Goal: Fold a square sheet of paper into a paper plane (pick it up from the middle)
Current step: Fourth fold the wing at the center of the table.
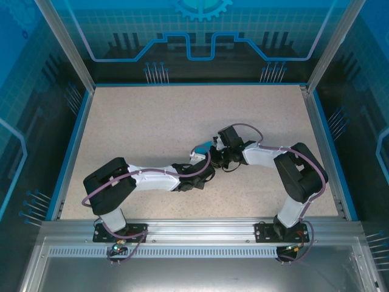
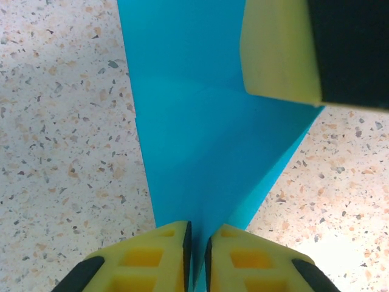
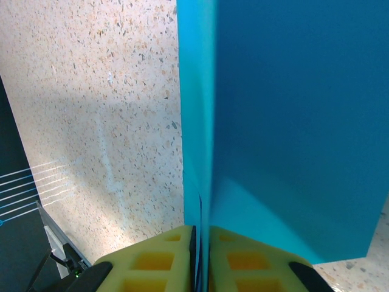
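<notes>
The square sheet of paper [image 2: 206, 134] is a creased teal-blue shape held above the speckled table [image 1: 152, 128], between both grippers. In the top view a small teal corner of the paper [image 1: 203, 146] shows where the arms meet. My left gripper [image 2: 196, 255] is shut on the paper's narrow lower point, its yellow fingers [image 2: 152, 261] nearly touching. My right gripper [image 3: 202, 258] is shut on a folded edge of the paper [image 3: 292, 121], several layers between its pads. One of the right gripper's yellow fingers [image 2: 279, 48] shows at the top right of the left wrist view. From above, the left gripper [image 1: 203, 165] and the right gripper [image 1: 222, 155] sit close together.
A blue rim [image 1: 73, 140] borders the table, with metal posts [image 1: 64, 42] at the back corners and patterned blue walls behind. The aluminium rail [image 1: 194, 228] with both arm bases runs along the near edge. Bare tabletop lies all round the grippers.
</notes>
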